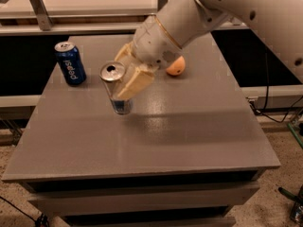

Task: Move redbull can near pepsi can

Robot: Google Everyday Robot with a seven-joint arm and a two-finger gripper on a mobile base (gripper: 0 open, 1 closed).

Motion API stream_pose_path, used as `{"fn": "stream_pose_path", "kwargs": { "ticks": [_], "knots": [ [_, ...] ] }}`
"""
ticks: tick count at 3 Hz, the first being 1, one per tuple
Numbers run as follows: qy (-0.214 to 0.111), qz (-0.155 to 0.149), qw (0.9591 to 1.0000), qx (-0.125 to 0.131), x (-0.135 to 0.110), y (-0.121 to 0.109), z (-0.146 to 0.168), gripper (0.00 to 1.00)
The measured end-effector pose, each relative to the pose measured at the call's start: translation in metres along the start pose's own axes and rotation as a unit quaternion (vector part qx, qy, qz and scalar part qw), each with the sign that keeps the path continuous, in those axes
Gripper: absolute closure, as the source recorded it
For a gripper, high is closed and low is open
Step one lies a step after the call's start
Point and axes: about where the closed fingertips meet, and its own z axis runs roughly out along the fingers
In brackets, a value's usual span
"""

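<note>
The redbull can (115,90), slim and silver with a blue mark low on its side, is held upright with its base close to the grey table (189,126), left of centre. My gripper (127,79) is shut on it, with tan fingers (135,82) wrapped around its right side. The pepsi can (70,63), dark blue with white lettering, stands upright at the table's back left, a short way left of the redbull can and apart from it.
An orange (175,65) lies on the table behind my gripper, partly hidden by the wrist. My white arm (246,8) reaches in from the upper right. A shelf with a metal bracket (40,8) runs behind the table.
</note>
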Motion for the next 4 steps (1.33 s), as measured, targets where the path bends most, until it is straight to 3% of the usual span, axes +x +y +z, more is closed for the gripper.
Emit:
{"fn": "stream_pose_path", "kwargs": {
  "ticks": [1,2,3,4],
  "knots": [
    [0.018,-0.007,0.9998,0.009,-0.002,-0.046,-0.004,1.0],
    [0.007,0.006,0.9997,0.022,0.011,-0.088,-0.002,1.0],
    [-0.028,0.025,0.9983,0.044,0.029,-0.116,0.005,1.0],
    [-0.069,0.055,0.9922,0.088,0.047,-0.143,0.015,1.0]
  ]
}}
